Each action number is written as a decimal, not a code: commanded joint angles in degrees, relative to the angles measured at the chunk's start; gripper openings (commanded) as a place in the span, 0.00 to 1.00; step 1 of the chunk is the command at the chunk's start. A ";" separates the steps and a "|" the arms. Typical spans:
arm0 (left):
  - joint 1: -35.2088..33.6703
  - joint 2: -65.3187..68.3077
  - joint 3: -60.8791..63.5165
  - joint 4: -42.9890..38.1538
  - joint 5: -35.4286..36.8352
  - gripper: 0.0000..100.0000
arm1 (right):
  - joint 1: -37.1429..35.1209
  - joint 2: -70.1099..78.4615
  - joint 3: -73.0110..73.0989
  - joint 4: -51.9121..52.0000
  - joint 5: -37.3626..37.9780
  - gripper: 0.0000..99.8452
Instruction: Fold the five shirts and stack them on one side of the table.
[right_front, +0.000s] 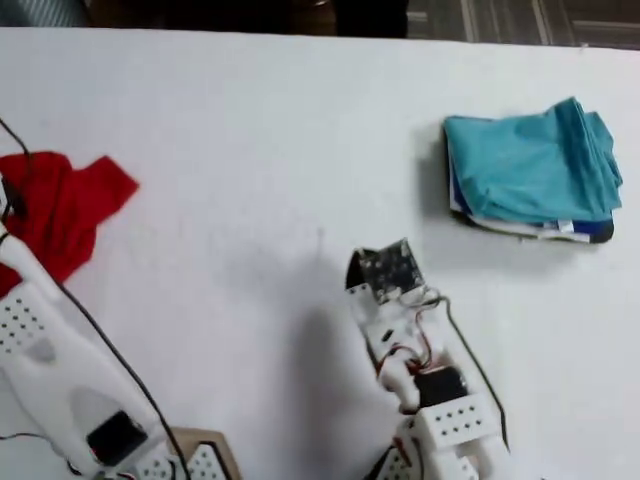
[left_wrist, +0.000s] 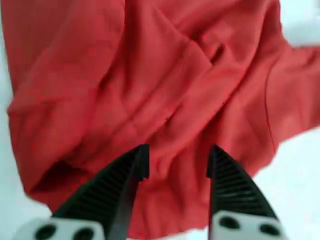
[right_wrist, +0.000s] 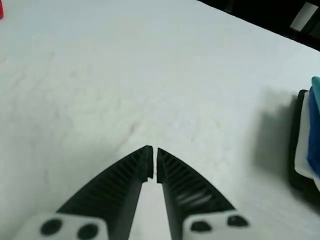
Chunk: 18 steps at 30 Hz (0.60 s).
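A crumpled red shirt (right_front: 62, 213) lies at the table's left edge. My left gripper (left_wrist: 177, 162) hovers open just above the red shirt (left_wrist: 150, 95), its dark fingers (left_wrist: 127, 172) spread over the cloth with nothing held. A stack of folded shirts (right_front: 530, 172), teal on top with blue, white and black layers below, sits at the right side. My right gripper (right_wrist: 154, 164) is shut and empty over bare table near the front middle (right_front: 385, 268); the stack's edge (right_wrist: 306, 135) shows off to its side.
The white table (right_front: 260, 150) is bare between the red shirt and the stack. The left arm's white body and black cable (right_front: 70, 370) cross the front left corner. A dark floor lies beyond the far edge.
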 joint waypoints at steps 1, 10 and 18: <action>-1.05 3.60 -7.34 0.18 -0.18 0.21 | -0.31 -0.75 0.62 -0.92 0.00 0.02; -2.20 15.91 -14.46 -9.14 -0.18 0.21 | -0.31 -0.75 0.62 -0.92 0.00 0.02; -4.22 22.42 -15.08 -10.81 -7.91 0.18 | -0.48 -0.75 0.62 -1.19 0.00 0.02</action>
